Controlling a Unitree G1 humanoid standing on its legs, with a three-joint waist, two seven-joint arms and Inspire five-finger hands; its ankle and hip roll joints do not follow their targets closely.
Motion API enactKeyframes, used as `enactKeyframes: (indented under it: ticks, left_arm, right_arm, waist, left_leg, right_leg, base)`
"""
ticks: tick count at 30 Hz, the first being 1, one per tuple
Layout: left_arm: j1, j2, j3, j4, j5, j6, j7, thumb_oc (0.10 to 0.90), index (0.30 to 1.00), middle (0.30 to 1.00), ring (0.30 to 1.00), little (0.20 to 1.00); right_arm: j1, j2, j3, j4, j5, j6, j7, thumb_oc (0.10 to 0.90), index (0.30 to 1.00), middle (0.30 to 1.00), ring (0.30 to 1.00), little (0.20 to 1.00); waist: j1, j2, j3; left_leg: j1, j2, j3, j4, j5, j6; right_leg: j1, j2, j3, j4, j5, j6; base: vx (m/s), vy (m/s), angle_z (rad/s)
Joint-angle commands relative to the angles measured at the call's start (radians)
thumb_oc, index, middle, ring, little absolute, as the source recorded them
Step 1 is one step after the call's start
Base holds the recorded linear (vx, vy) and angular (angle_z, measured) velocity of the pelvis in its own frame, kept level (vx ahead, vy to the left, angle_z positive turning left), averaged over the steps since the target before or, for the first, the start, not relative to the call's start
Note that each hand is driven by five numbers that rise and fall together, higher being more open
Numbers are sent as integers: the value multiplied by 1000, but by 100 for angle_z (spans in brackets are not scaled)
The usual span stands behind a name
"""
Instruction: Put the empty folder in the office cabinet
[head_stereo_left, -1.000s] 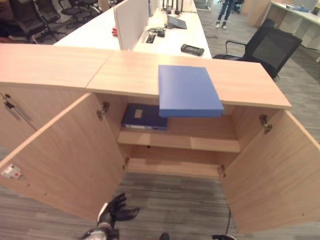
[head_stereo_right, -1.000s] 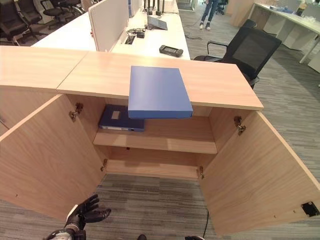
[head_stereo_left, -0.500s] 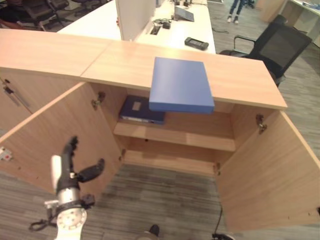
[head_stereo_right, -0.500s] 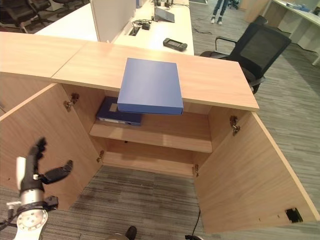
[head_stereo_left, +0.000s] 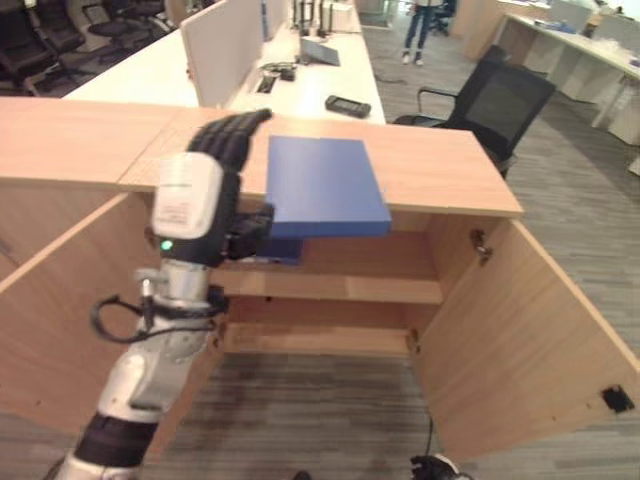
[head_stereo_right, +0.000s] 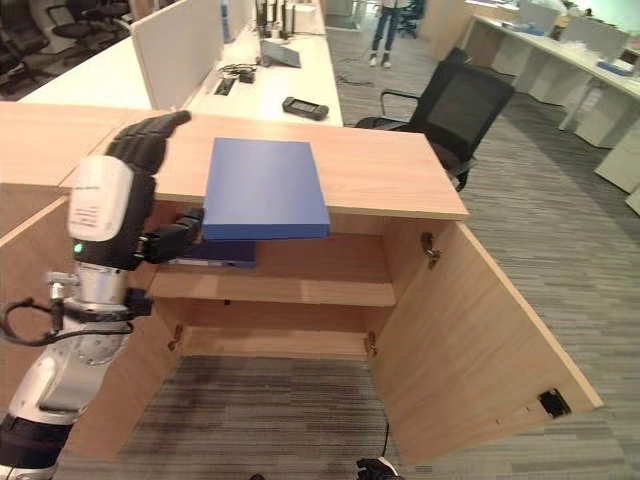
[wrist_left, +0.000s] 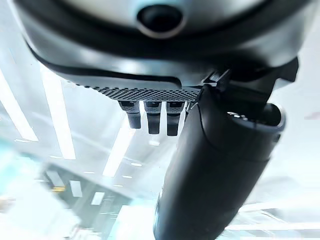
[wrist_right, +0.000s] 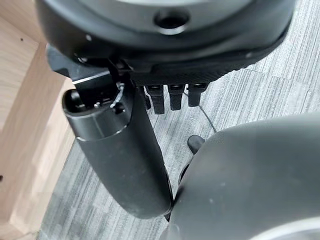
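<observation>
From the head cameras I saw the blue folder (head_stereo_left: 326, 186) lying flat on the cabinet top (head_stereo_left: 440, 170), its near edge jutting out over the open compartment. Both cabinet doors (head_stereo_left: 520, 330) stood swung wide. On the upper shelf (head_stereo_left: 340, 288) inside lay a darker blue binder (head_stereo_right: 212, 253), partly hidden behind my left hand and under the overhang of the folder.

My left hand (head_stereo_left: 205, 190) was raised in front of the cabinet, just to the left of the folder, with the back of the hand facing me. Its fingers (head_stereo_left: 235, 135) were extended and only slightly bent, close together, reaching up to the level of the cabinet top; the thumb (head_stereo_left: 250, 232) stuck out toward the folder's near left corner. I could not tell whether it touched the folder. Nothing was held.

In the right wrist view my right hand (wrist_right: 150, 95) hung over grey carpet (wrist_right: 280, 75), fingers straight and relaxed, holding nothing.

Beyond the cabinet stood white desks (head_stereo_left: 190, 60) and a black office chair (head_stereo_left: 490, 95)
</observation>
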Motion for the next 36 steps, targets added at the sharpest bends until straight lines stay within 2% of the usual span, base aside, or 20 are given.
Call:
enactKeyframes:
  ticks: [1, 8, 15, 23, 36]
  left_arm:
    - [-166, 37, -51, 3, 53, -20, -10, 800, 900, 900, 900, 900]
    - [-236, -2, -149, 89, 44, -13, -54, 800, 900, 900, 900, 900]
    - [-242, -47, -169, 129, 33, 4, -76, 800, 900, 900, 900, 900]
    - [-312, -76, -187, 245, 90, 67, -55, 800, 900, 900, 900, 900]
    - [-444, -66, -219, 444, 178, 169, -11, 800, 900, 900, 900, 900]
  right_arm:
    - [-1, -5, 66, 48, -50, -7, -18, 800, 900, 900, 900, 900]
    - [1, -16, 58, 53, -58, -1, -20, 800, 900, 900, 900, 900]
    - [9, -20, 49, 52, -59, 5, -17, 800, 900, 900, 900, 900]
    - [9, -22, 52, 57, -64, 12, -14, 800, 900, 900, 900, 900]
    - [17, -29, 60, 64, -69, 14, -8, 800, 900, 900, 900, 900]
  waist:
    - [-14, -31, -78]
    - [-40, -25, -90]
    - [-52, -22, -93]
    - [-67, -18, -97]
    - [-94, -13, -105]
  left_leg:
    - [16, -2, 18, -10, -125, 10]
    - [34, -2, 36, -10, -138, 16]
    - [46, -3, 48, -10, -144, 20]
    - [53, -4, 62, -10, -149, 23]
    - [65, -5, 81, -10, -155, 25]
  right_leg:
    - [22, -31, 10, 5, -52, 65]
    - [25, -31, 30, 5, -52, 66]
    - [29, -31, 43, 5, -50, 68]
    - [29, -30, 56, 5, -48, 69]
    - [29, -30, 77, 5, -45, 72]
  base:
    - [18, 2, -11]
    - [19, 10, -13]
    - [7, 8, -7]
    - [-2, 10, -7]
    - [0, 3, -2]
